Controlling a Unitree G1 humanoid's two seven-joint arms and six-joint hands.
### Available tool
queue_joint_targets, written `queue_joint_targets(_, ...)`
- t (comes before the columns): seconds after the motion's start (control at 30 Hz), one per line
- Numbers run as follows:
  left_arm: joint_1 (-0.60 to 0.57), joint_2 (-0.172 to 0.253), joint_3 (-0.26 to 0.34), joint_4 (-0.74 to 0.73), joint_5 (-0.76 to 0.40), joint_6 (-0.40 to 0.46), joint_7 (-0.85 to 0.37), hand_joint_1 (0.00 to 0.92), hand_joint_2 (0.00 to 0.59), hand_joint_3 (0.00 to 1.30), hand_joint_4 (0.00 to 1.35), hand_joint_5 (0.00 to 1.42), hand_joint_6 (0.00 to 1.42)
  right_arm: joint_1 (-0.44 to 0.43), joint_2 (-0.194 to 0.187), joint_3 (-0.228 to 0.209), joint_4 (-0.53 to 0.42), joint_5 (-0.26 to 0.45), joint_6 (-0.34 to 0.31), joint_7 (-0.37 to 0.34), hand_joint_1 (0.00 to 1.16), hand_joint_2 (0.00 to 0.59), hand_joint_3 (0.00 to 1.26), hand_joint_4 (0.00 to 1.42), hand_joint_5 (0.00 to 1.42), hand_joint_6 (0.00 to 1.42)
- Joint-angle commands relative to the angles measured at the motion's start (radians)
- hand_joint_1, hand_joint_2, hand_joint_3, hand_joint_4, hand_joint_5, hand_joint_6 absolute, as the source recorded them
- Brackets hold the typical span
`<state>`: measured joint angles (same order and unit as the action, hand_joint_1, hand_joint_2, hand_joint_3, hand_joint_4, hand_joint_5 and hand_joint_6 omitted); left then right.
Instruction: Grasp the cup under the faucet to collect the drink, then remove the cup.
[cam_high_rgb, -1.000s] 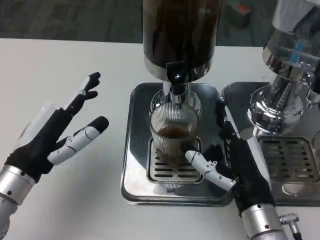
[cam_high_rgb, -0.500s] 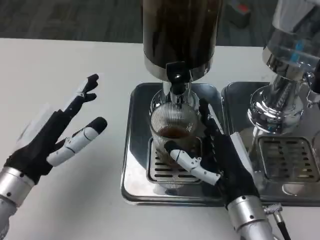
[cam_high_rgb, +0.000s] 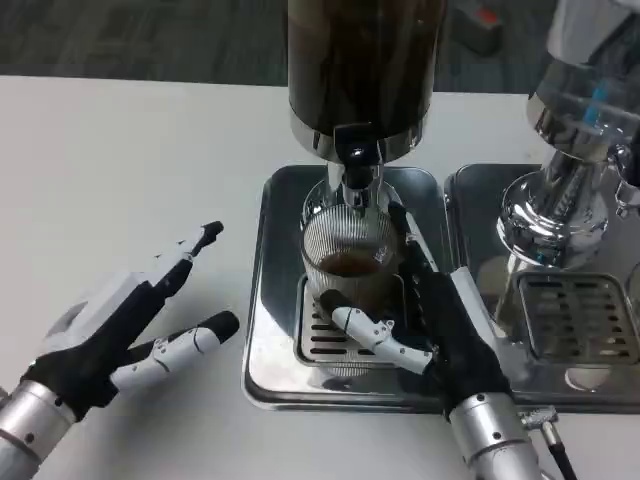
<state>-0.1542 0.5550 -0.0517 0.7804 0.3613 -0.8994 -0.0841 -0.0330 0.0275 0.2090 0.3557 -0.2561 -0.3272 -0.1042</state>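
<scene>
The cup (cam_high_rgb: 349, 262) is ribbed clear glass, so you should treat it as stiff, fragile and a little slippery; with the dark drink inside it will be heavier, so take it around the lower wall and keep it upright. It stands on the drip tray (cam_high_rgb: 262, 360) directly under the faucet (cam_high_rgb: 353, 172). Your right robot hand (cam_high_rgb: 420, 325) wraps it from the right side, fingers closed on the glass. Your left robot hand (cam_high_rgb: 125, 335) waits on the tabletop (cam_high_rgb: 130, 170), fingers apart, holding nothing.

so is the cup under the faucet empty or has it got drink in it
Partly filled. The ribbed glass cup stands upright under the faucet, with dark liquid showing in its lower part.
</scene>
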Motion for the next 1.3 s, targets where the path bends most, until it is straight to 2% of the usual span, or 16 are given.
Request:
queue_joint_targets(0.03,0.010,-0.013,-0.001,-0.005,-0.021,-0.008,0.020,0.000,0.160,0.00,0.00,0.00,0.00,-0.019,-0.005,0.016,0.006,-0.039,0.002,-0.018,0.77,0.181,0.00,0.00,0.00,0.04)
queue_joint_targets(0.33,0.023,-0.017,0.008,-0.007,-0.064,-0.015,0.012,0.000,0.169,0.00,0.00,0.02,0.00,-0.025,0.026,-0.009,0.038,0.002,0.001,-0.021,0.77,0.181,0.00,0.00,0.03,0.15)
queue_joint_targets(0.53,0.021,-0.013,0.006,0.001,-0.095,-0.017,0.001,0.000,0.169,0.00,0.00,0.03,0.00,-0.030,0.031,0.003,0.048,0.003,-0.002,-0.018,0.79,0.181,0.00,0.00,0.09,0.24)
queue_joint_targets(1.13,0.031,-0.006,0.006,-0.002,-0.114,-0.011,-0.004,0.000,0.170,0.00,0.00,0.04,0.00,-0.038,0.037,0.010,0.070,0.014,0.004,-0.016,0.83,0.174,0.00,0.22,0.35,0.47)
queue_joint_targets(1.3,0.032,-0.005,0.004,-0.003,-0.119,-0.011,-0.008,0.000,0.170,0.00,0.00,0.04,0.00,-0.030,0.041,0.006,0.066,0.012,0.006,-0.030,0.85,0.186,0.07,0.26,0.38,0.51)
